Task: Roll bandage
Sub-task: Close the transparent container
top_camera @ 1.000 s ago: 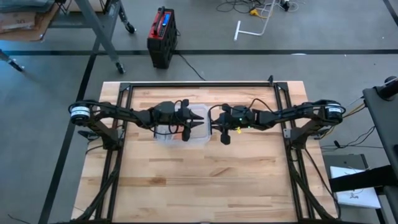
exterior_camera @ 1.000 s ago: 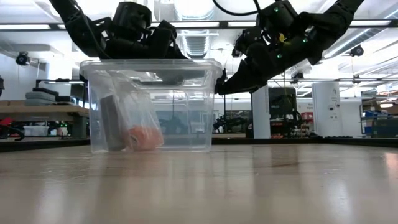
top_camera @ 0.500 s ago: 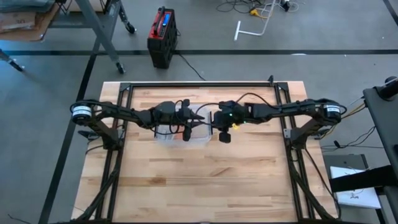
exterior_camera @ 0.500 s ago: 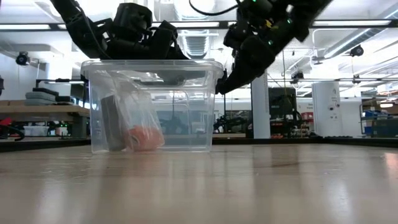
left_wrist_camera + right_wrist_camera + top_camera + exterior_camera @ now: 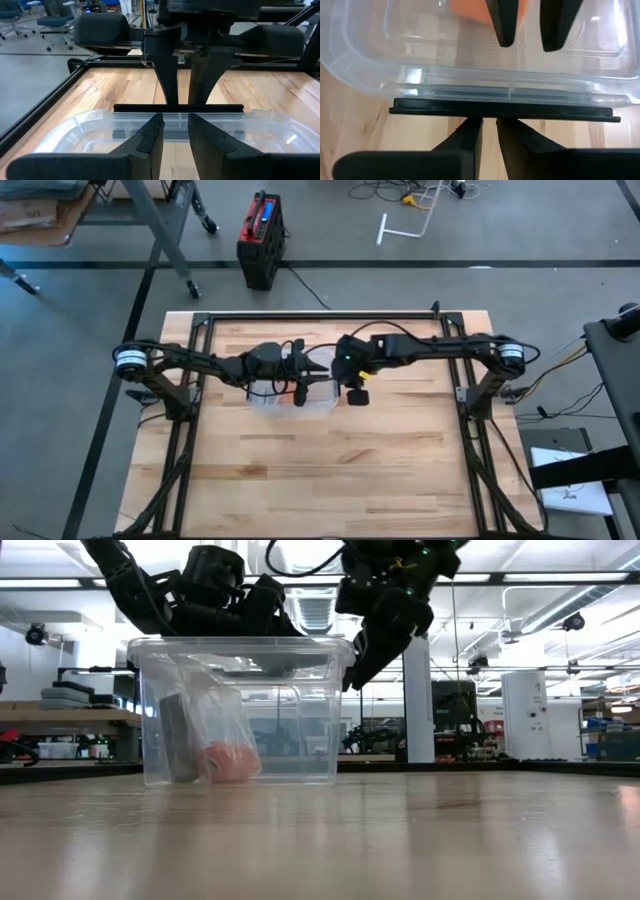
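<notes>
Low view first: we're seeing the orange bandage sitting inside the clear bin on the table. Left hand and right hand, fingers narrowly parted, are meeting at its rim, pinching nothing.

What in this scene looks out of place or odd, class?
Little stands out. The clear bin sits upright on the table, the orange roll inside it. Left gripper and right gripper hang over its rim.

Grey floor around a wooden table — red case, office chairs beyond.
</notes>
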